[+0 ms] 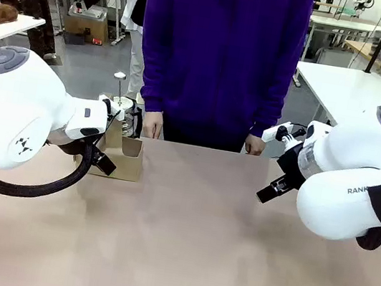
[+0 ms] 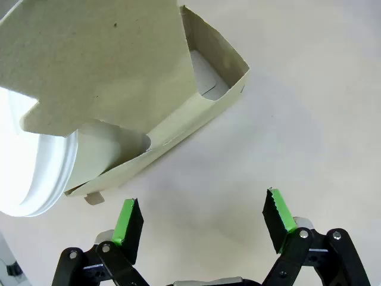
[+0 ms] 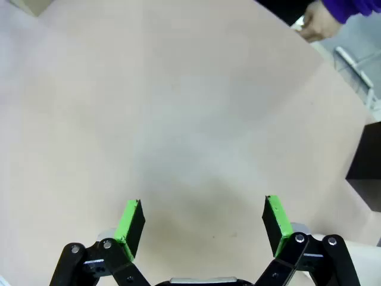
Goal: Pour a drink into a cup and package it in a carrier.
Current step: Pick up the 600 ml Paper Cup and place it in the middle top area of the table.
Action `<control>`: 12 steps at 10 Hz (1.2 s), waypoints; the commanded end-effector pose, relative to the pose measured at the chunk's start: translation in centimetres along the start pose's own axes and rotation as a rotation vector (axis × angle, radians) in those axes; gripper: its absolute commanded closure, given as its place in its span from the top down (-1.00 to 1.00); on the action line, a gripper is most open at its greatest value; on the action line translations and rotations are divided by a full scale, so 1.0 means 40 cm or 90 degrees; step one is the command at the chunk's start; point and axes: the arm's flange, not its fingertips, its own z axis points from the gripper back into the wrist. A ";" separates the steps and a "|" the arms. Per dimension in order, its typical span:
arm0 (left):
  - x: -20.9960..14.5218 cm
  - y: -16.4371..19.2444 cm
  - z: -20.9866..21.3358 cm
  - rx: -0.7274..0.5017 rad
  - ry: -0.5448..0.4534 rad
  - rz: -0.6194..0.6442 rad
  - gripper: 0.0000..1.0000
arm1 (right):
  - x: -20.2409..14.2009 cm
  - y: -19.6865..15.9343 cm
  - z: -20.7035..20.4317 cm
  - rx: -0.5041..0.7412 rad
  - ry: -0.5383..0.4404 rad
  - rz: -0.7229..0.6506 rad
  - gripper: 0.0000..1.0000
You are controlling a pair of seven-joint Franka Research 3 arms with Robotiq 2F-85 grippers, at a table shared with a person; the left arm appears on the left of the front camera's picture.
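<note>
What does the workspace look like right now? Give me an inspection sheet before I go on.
Surface: table bare, tan, no spills seen.
Job's things: carrier at the table's far left; cup in one slot; jug behind it, partly hidden.
Clutter: black box near the table edge.
Grippers: left gripper open, close to the carrier, touching nothing; right gripper open over bare table.
Cables: black hose looped under the left arm.
Surroundings: person standing at the far side, a hand at the table edge; other tables behind.
</note>
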 end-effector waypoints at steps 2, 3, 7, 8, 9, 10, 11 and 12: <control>0.000 0.000 0.000 0.000 0.000 0.000 1.00 | 0.000 0.000 0.000 0.000 0.000 0.000 1.00; 0.000 0.000 0.000 0.000 0.000 0.000 1.00 | 0.000 0.000 0.000 0.000 0.000 0.000 1.00; 0.000 0.000 0.000 0.000 0.000 0.000 1.00 | 0.000 0.000 0.000 0.000 0.000 0.000 1.00; 0.000 0.000 0.000 0.000 0.000 0.000 1.00 | 0.000 0.000 0.000 0.000 0.000 0.000 1.00; 0.000 0.000 0.000 0.000 0.000 0.000 1.00 | 0.000 0.000 0.000 0.000 0.000 0.001 1.00; 0.000 0.000 0.000 0.000 0.000 0.000 1.00 | 0.075 -0.051 0.054 0.002 -0.006 -0.016 1.00; 0.000 0.000 0.000 0.000 0.000 0.000 1.00 | 0.149 -0.119 0.103 0.036 -0.007 -0.024 1.00; 0.000 0.000 0.000 0.000 0.000 0.000 1.00 | 0.217 -0.191 0.155 0.058 -0.016 -0.029 1.00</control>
